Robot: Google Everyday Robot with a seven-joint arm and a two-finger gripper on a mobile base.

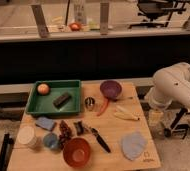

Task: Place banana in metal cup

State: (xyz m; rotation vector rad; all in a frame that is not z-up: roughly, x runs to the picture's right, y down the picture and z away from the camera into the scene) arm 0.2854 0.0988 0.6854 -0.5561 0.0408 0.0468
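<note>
1. In the camera view, we see the banana point(125, 114) lying flat on the table point(113, 131), right of centre, just below the purple bowl point(110, 89) and beside the thin red chili-like object point(104, 106).
2. The metal cup point(90, 103) stands upright to the banana's left, past the red object and close to the green tray point(53, 114).
3. The gripper point(155, 119) hangs off the table's right edge, under the white arm point(175, 87), apart from the banana. We cannot tell how far open it is, and we see nothing in its hold.
4. We judge the task to be at its start, with the reach for the banana not yet made.
5. The next move calls for swinging left over the table, descending across the banana's narrow width, then carrying it past the red object to the cup's small mouth.
</note>
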